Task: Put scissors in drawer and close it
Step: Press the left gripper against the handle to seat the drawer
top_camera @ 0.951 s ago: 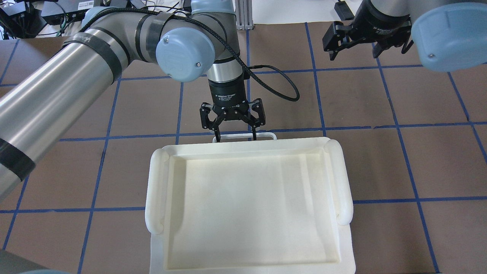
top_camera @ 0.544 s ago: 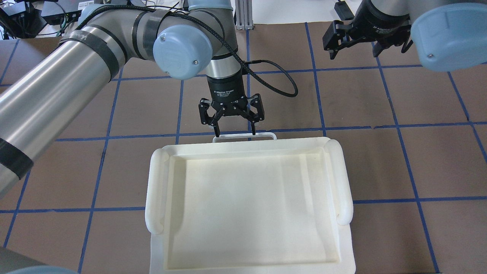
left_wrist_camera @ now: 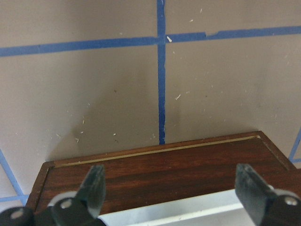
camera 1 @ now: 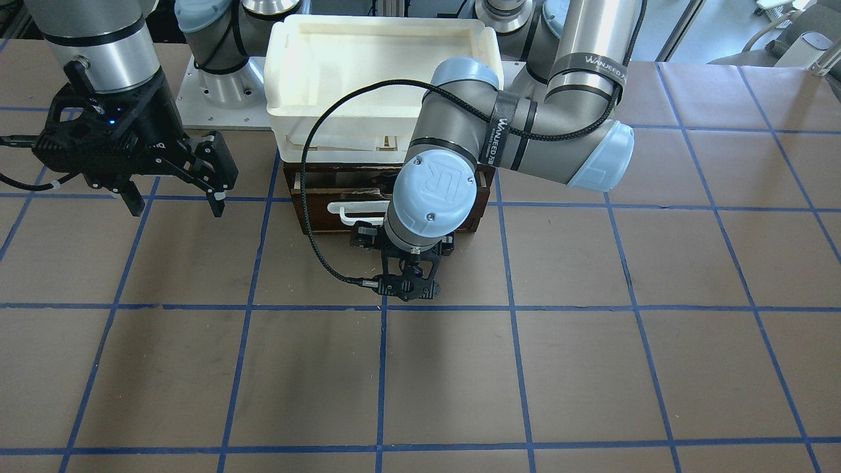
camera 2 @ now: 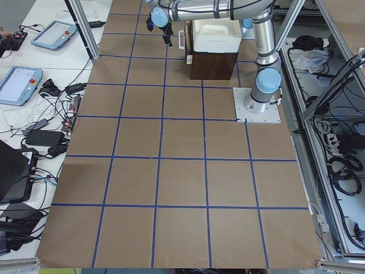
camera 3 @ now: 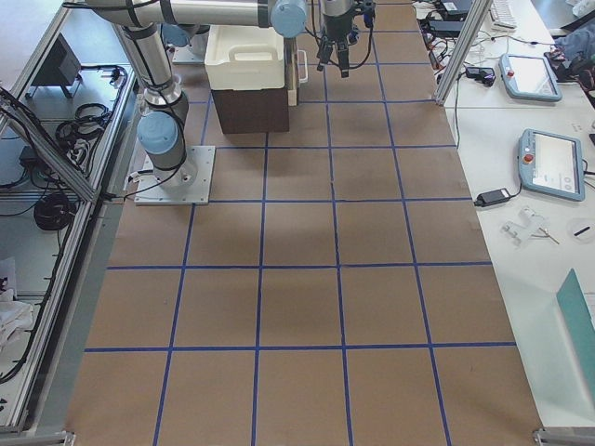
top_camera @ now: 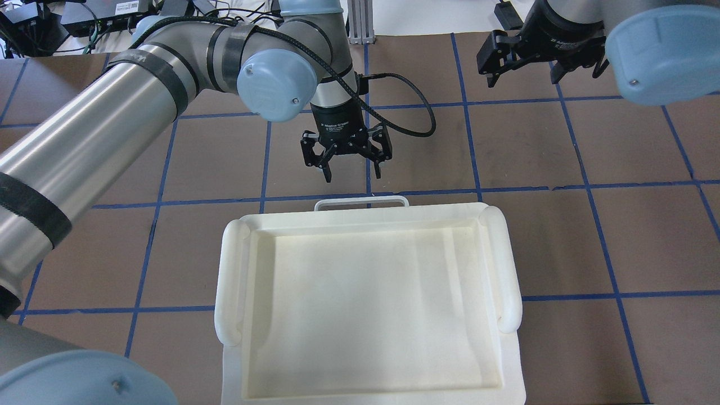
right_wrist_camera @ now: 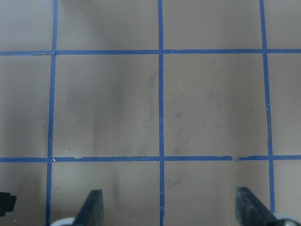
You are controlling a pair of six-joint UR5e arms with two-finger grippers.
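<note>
Two grippers hang over the brown table (top_camera: 562,236) with its blue lines (top_camera: 585,185). On the left side is the big silver left arm (top_camera: 84,146). It bends down near the middle, and the left gripper (top_camera: 353,175) at its end points at the table. Its two black fingers (top_camera: 328,171) are spread wide apart and hold nothing. The gripper is in the air, just past the white handle (top_camera: 360,198), and it does not touch it. The handle sits on the front of the drawer (camera 1: 312,220), which is dark brown wood. The drawer is in a brown box (camera 2: 214,65) in the middle of the table, close to the robot. From the sides the drawer looks a little open, with its front standing out from the box. A white tray (top_camera: 230,281) lies on top of the box and hides most of it from above. The scissors cannot be seen in any view. Far over on the right, the right gripper (camera 1: 176,209) hangs above the table, well apart from the drawer. Its fingers are wide apart too, and it holds nothing.
</note>
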